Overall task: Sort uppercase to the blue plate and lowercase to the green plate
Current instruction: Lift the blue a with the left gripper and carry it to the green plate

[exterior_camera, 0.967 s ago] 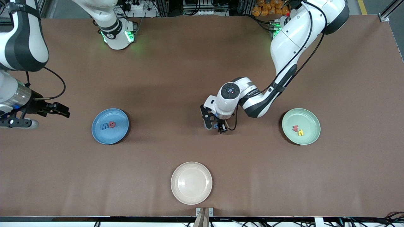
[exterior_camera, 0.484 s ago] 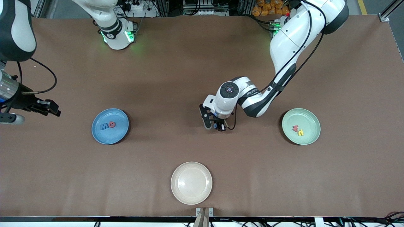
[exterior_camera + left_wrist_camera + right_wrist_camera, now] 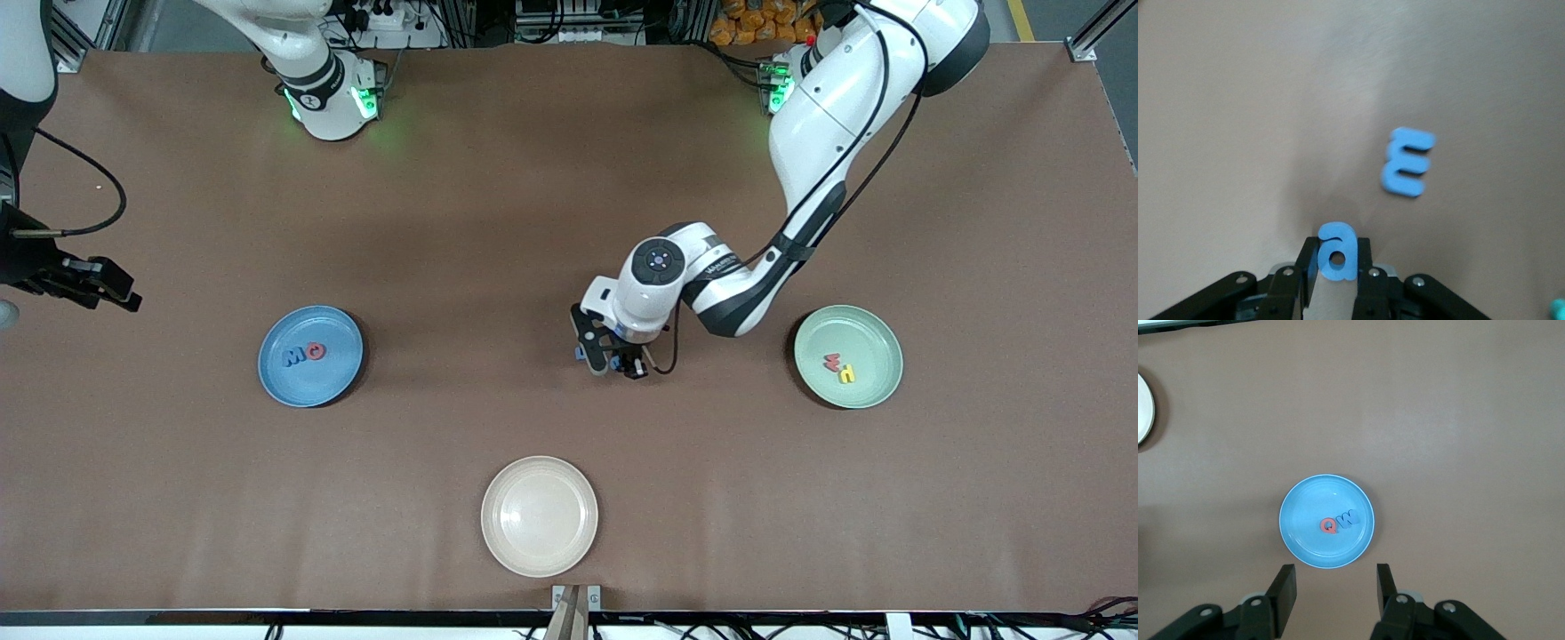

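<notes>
So two capitals sit on the blue plate [image 3: 310,356] at nine o'clock, two small letters on the green plate [image 3: 848,356] at three, my left gripper [image 3: 1335,267] pinches the rounded blue letter [image 3: 1337,251] mid-table, the blue m [image 3: 1407,162] waits, my right gripper [image 3: 1335,587] spread.

Matt brown table [image 3: 498,222], matt foam letter [image 3: 1407,162], smooth plates [image 3: 284,382]

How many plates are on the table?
3: a blue plate toward the right arm's end, a green plate toward the left arm's end, and a beige plate nearest the front camera.
</notes>
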`<state>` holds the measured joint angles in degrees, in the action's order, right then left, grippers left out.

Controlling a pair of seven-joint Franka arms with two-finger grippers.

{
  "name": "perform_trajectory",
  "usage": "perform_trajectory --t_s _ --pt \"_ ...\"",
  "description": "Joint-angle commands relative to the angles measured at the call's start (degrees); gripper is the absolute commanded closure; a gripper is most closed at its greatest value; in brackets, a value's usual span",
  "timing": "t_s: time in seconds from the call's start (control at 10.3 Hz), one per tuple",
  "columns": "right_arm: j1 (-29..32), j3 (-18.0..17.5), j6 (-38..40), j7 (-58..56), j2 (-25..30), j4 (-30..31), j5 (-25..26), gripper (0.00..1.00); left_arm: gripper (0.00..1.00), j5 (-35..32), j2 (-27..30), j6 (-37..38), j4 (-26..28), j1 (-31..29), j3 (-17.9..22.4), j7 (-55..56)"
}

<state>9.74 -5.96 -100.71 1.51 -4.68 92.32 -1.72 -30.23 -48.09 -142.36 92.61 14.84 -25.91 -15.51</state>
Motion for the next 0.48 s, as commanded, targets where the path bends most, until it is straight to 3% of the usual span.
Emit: perform_trajectory --t_s 0.0,0.39 --pt "-1.3 1.2 1.0 -0.7 2.7 0.7 -1.2 0.36 1.0 -1.1 3.3 5.0 0.3 -4.4 -0.5 -0.6" --pt "-4.2 1.2 0.5 0.1 3.8 1.0 -1.4 0.34 1.0 0.0 11.2 21.1 0.6 -18.8 -1.8 -6.0"
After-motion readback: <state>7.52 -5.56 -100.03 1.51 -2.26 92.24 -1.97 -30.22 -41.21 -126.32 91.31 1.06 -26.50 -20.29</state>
